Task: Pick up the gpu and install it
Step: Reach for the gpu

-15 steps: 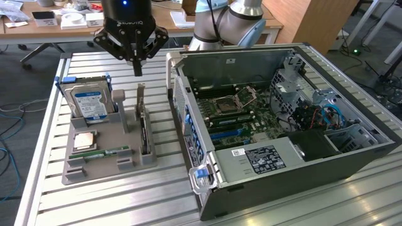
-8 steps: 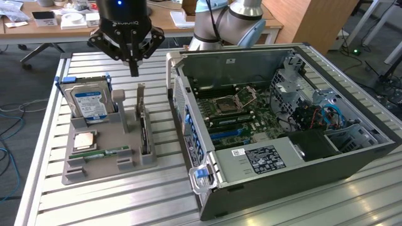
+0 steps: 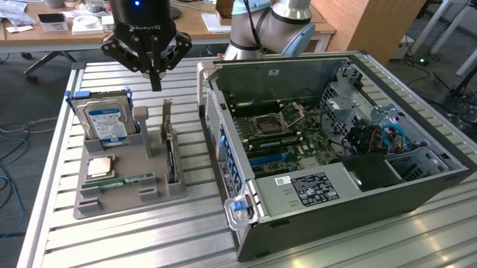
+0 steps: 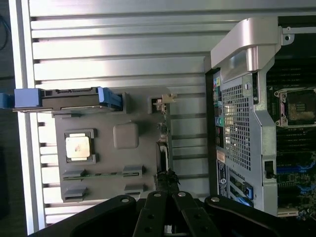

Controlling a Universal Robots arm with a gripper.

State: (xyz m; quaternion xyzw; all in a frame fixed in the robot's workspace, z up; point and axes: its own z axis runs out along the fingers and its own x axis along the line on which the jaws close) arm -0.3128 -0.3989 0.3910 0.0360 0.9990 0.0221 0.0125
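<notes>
while the gpu stands in its holder: gripper above it, empty

where the black robot gripper (image 3: 156, 82) hangs over the grey moulded parts holder (image 3: 111, 202), its jaws are drawn together and grip nothing. the gpu (image 3: 170, 146), a thin green circuit card with a pale metal end bracket, stands on edge in a slot of that holder, on the side nearest the open black computer case (image 3: 358, 184). it lies below the fingertips and apart from them. in the wrist view the gripper (image 4: 167, 180) sits above the gpu (image 4: 162, 148). a silver hard drive with a blue label (image 3: 104, 120) stands upright in the same holder.

surface: a ribbed aluminium slat table (image 3: 149, 245) carries holder and case.

room: a cluttered wooden desk (image 3: 194, 22) and a chair base (image 3: 46, 60) stand behind the table.
</notes>
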